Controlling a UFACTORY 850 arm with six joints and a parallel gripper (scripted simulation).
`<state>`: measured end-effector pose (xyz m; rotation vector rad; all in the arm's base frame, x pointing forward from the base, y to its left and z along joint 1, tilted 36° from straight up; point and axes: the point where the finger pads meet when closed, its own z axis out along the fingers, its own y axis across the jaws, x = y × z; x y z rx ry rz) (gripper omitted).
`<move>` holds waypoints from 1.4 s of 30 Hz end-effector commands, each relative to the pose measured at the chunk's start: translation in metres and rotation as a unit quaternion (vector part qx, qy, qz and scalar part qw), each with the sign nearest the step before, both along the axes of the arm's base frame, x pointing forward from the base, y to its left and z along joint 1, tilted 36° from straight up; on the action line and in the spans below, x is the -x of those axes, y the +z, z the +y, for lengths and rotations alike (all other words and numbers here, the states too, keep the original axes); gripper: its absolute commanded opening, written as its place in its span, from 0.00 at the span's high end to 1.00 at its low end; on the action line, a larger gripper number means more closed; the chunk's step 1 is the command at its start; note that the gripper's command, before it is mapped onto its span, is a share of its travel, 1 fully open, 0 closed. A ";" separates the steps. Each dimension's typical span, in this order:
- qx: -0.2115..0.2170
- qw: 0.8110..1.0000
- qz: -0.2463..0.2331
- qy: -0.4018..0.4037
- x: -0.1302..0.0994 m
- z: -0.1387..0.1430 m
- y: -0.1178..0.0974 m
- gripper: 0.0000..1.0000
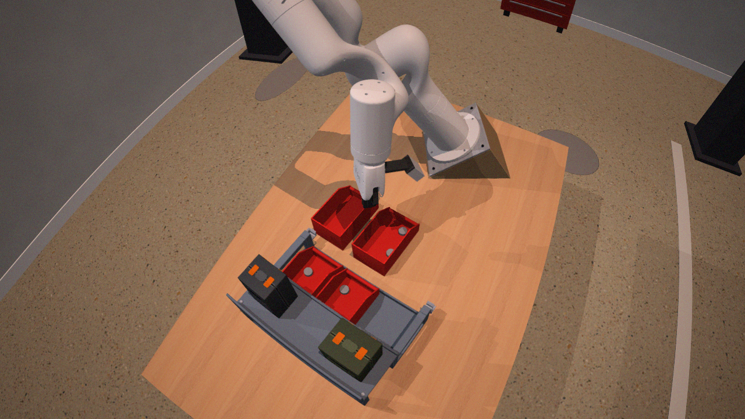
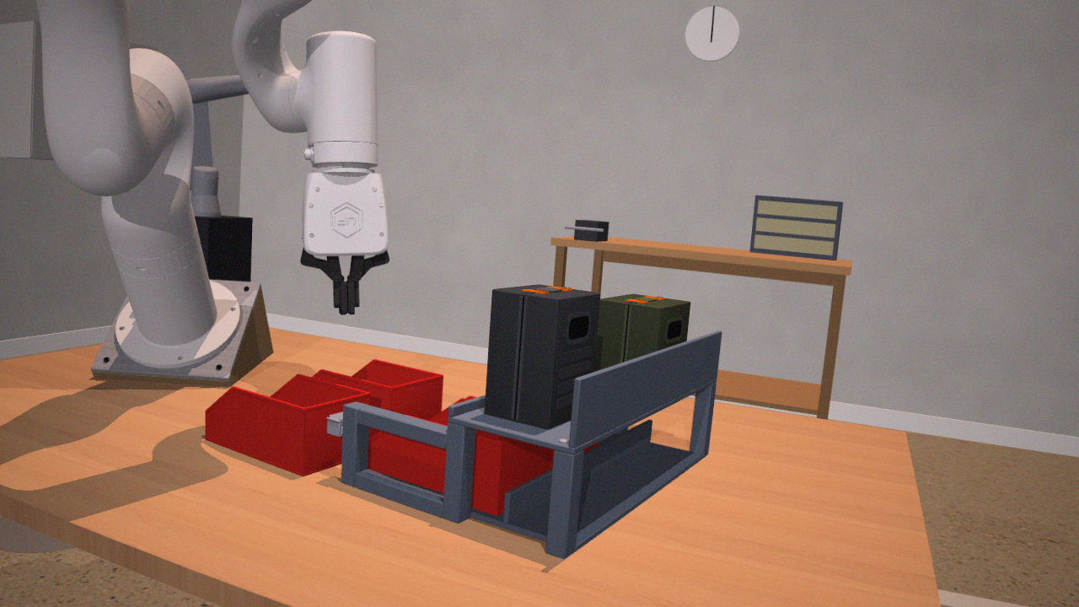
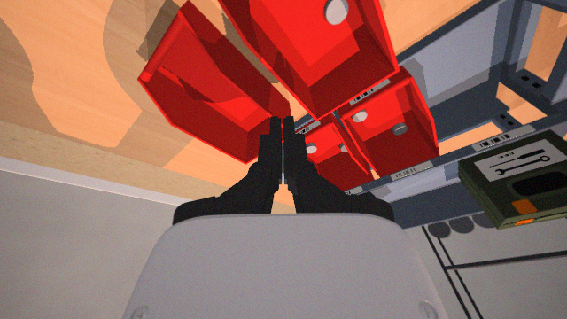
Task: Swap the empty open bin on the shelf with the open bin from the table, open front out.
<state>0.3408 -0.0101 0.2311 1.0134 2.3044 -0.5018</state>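
Note:
An empty red bin (image 1: 339, 214) (image 2: 273, 424) (image 3: 208, 104) stands on the table (image 1: 468, 260) (image 2: 754, 491) in front of the grey shelf (image 1: 389, 316) (image 2: 641, 369) (image 3: 452, 66). Beside it on the table stands a red bin with round grey parts (image 1: 385, 240) (image 2: 401, 384) (image 3: 310, 49). Two more red bins with parts (image 1: 311, 269) (image 1: 346, 294) (image 3: 385, 130) sit side by side in the shelf; the place next to them is bare. My gripper (image 1: 369, 202) (image 2: 346, 307) (image 3: 282, 131) is shut on nothing and hangs well above the table bins, near the empty bin's far end.
A black case (image 1: 266, 284) (image 2: 537, 351) and a green case (image 1: 350, 348) (image 2: 645, 325) (image 3: 518, 182) stand on the shelf's upper board. The robot's base (image 1: 458, 148) (image 2: 180, 339) is bolted at the table's far end. A wooden side table (image 2: 701, 260) stands by the wall.

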 end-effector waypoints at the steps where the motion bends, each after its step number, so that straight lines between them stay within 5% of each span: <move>1: 0.037 0.990 0.090 0.099 0.000 0.001 0.000 0.74; 11: 0.088 0.942 0.216 0.239 0.000 0.001 0.000 0.74; 42: 0.088 0.942 0.216 0.239 -0.001 0.000 -0.001 0.74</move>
